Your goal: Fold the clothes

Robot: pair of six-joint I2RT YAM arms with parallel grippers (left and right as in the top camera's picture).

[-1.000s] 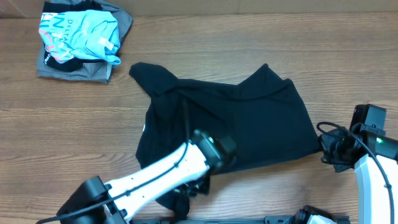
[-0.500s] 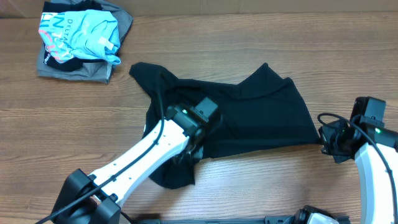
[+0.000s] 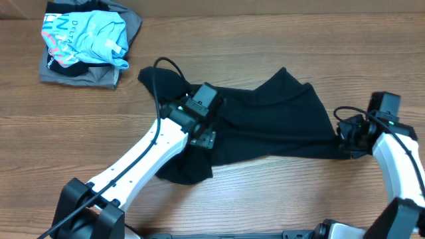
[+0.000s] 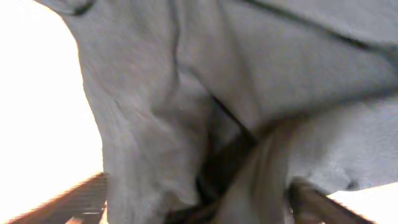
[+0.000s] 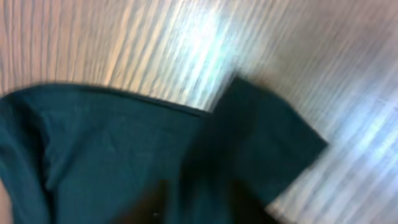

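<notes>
The clothes (image 3: 279,126), a black T-shirt, lie crumpled across the middle of the wooden table (image 3: 265,40), the lower left part bunched into a lump. My left gripper (image 3: 202,136) hovers over the shirt's left half. In its wrist view the fingers stand wide apart, with a ridge of the clothes (image 4: 155,93) running down between them at the gripper (image 4: 199,205). My right gripper (image 3: 345,139) sits at the shirt's right edge. Its blurred fingers appear slightly apart over a sleeve corner of the clothes (image 5: 93,143), around the gripper (image 5: 202,208).
At the back left corner a light blue printed shirt (image 3: 86,33) lies on a grey folded garment (image 3: 80,72). Bare wood shows behind the shirt and along the front edge to the right of my left arm (image 3: 133,172).
My left gripper carried the shirt's front left part away from the near edge toward the shirt's middle, then its jaws opened. My right gripper shifted slightly back and left, and its fingers parted.
</notes>
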